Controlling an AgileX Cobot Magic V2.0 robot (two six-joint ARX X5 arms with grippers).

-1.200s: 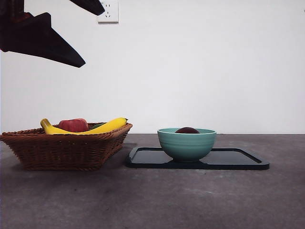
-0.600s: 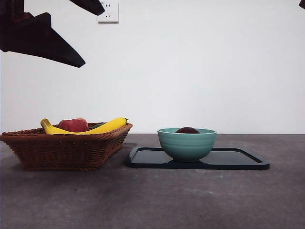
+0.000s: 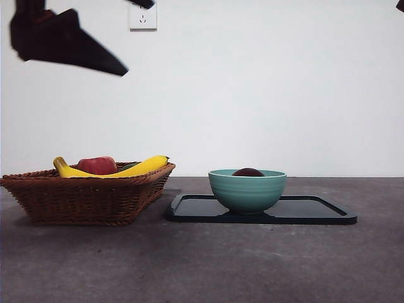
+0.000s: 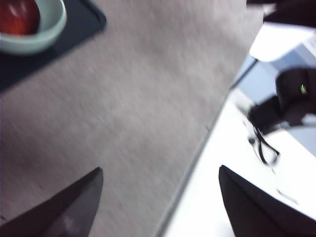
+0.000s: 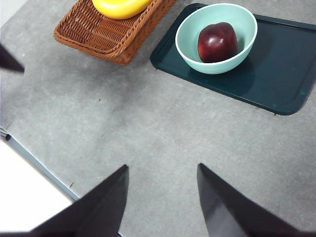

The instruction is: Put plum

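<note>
The plum (image 3: pixel 247 172), dark maroon and round, lies in a teal bowl (image 3: pixel 247 192) on a dark tray (image 3: pixel 315 211). It shows clearly in the right wrist view (image 5: pixel 217 42) and, blurred, in the left wrist view (image 4: pixel 19 15). My left gripper (image 3: pixel 139 39) hangs high at the top left, above the basket, far from the bowl. Its jaws are open and empty in its own view (image 4: pixel 160 168). My right gripper (image 5: pixel 162 165) is open and empty, high above the table in front of the tray. In the front view it is only a black tip (image 3: pixel 400 5).
A wicker basket (image 3: pixel 82 199) stands left of the tray. It holds a banana (image 3: pixel 139 168) and a brighter red fruit (image 3: pixel 98 165). The basket (image 5: pixel 98 34) and banana (image 5: pixel 121 7) also show in the right wrist view. The table's edge (image 4: pixel 197 158) runs near the left gripper.
My left arm has risen and shifted slightly right in the front view. The plum, bowl, tray and basket have not moved.
</note>
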